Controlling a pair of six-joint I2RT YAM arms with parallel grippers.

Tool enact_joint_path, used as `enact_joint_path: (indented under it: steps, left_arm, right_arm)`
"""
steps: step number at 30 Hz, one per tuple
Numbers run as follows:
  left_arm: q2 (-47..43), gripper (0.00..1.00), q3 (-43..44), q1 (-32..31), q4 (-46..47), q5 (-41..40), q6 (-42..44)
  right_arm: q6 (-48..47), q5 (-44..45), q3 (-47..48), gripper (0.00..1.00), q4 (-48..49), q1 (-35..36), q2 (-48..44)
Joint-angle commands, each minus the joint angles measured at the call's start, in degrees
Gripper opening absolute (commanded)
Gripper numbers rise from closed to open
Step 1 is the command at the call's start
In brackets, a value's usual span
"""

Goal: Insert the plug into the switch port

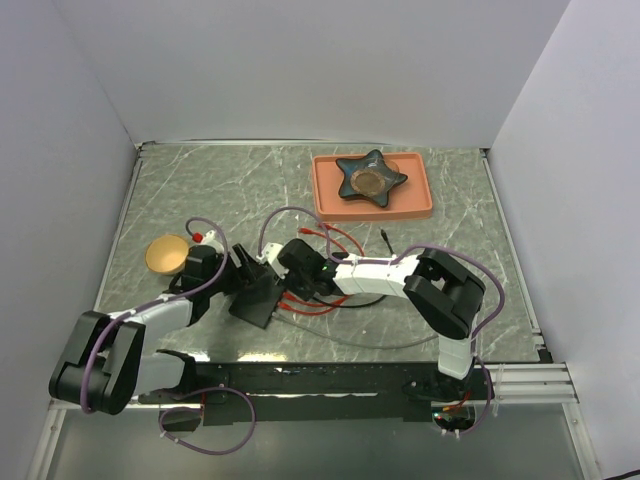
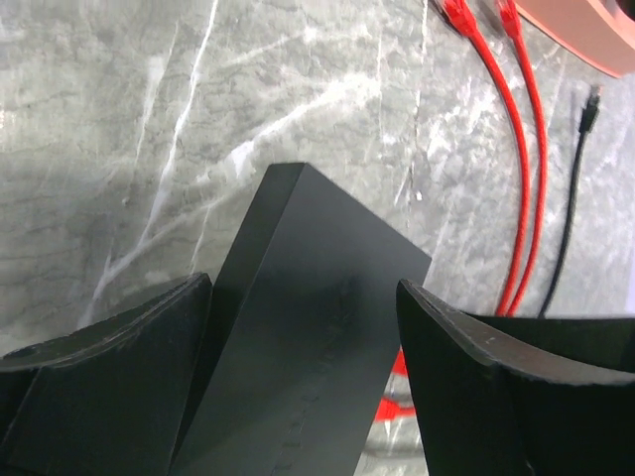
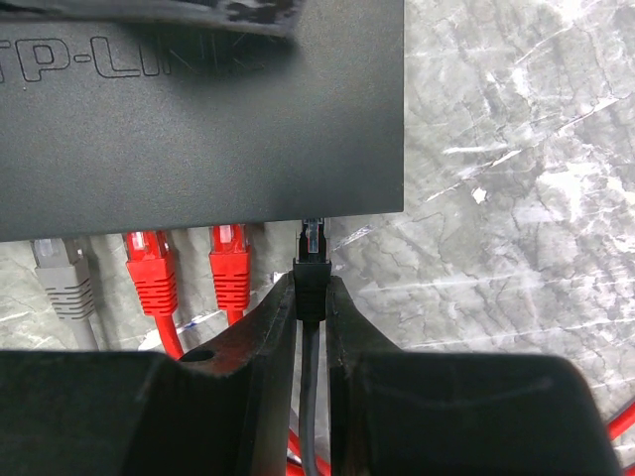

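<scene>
With the right pincer (image 3: 312,297) pinched narrowly on the black plug (image 3: 313,273), its tip at the switch (image 3: 198,129) edge, and the left pincer (image 2: 303,297) open wide across that switch on the worktop (image 3: 516,198), any skew could jam it against the port lip, which the housing hides.

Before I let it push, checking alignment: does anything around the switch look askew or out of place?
No damage or spill. The black plug in the right hand is only at the switch's port mouth, not seated like the grey plug and red plugs beside it. The switch sits skewed between the left hand's open fingers.
</scene>
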Motion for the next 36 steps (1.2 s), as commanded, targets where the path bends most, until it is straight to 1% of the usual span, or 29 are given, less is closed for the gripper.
enact_joint_path:
  steps: [1,2,3,5,10,11,12,14,15,19,26,36]
  left_arm:
    - [1.55,0.82,2.66,-3.68,-3.87,-8.11,-1.75]
    - [1.98,0.82,3.2,-4.56,-4.5,-9.52,-1.84]
    - [2.34,0.82,3.81,-6.22,-5.29,-12.58,-2.02]
    - [2.95,0.82,5.13,-7.55,-7.39,-14.97,-2.19]
    - [3.74,0.8,5.57,-9.14,-7.58,-17.53,-2.55]
    - [4.18,0.79,5.66,-9.23,-7.49,-17.44,-2.46]
    - [4.27,0.75,5.84,-9.32,-7.58,-17.18,-2.2]
    - [5.06,0.72,6.19,-9.49,-7.32,-16.31,-1.85]
    - [5.33,0.68,6.28,-9.58,-7.23,-16.04,-1.67]
    - [6.47,0.59,6.8,-10.02,-6.44,-14.19,-0.97]
    - [7.96,0.57,7.24,-10.28,-6.61,-13.4,-0.26]
    - [7.17,0.57,7.07,-10.37,-7.14,-12.78,-0.09]
  right_arm:
    - [0.01,-2.03,1.48,0.0,5.49,1.26,-1.88]
    - [0.01,-2.03,1.39,0.0,5.49,1.26,-1.8]
    - [0.01,-1.94,1.56,0.0,5.14,1.35,-1.62]
    - [0.01,-2.11,1.65,0.0,5.05,1.35,-1.45]
    - [0.27,-2.03,1.3,0.0,5.58,1.35,-1.62]
    - [0.27,-2.03,1.3,0.0,5.66,1.26,-1.62]
    - [0.36,-2.03,1.21,0.0,5.75,1.35,-1.71]
    - [0.45,-2.29,0.86,0.0,6.36,1.26,-1.88]
    - [0.45,-2.38,0.69,0.0,6.54,1.35,-1.97]
    - [0.89,-2.64,0.68,0.0,7.51,1.35,-1.89]
    - [1.15,-2.64,1.65,0.0,8.39,1.26,-1.36]
    - [2.38,-2.55,4.02,0.0,10.85,1.26,0.4]
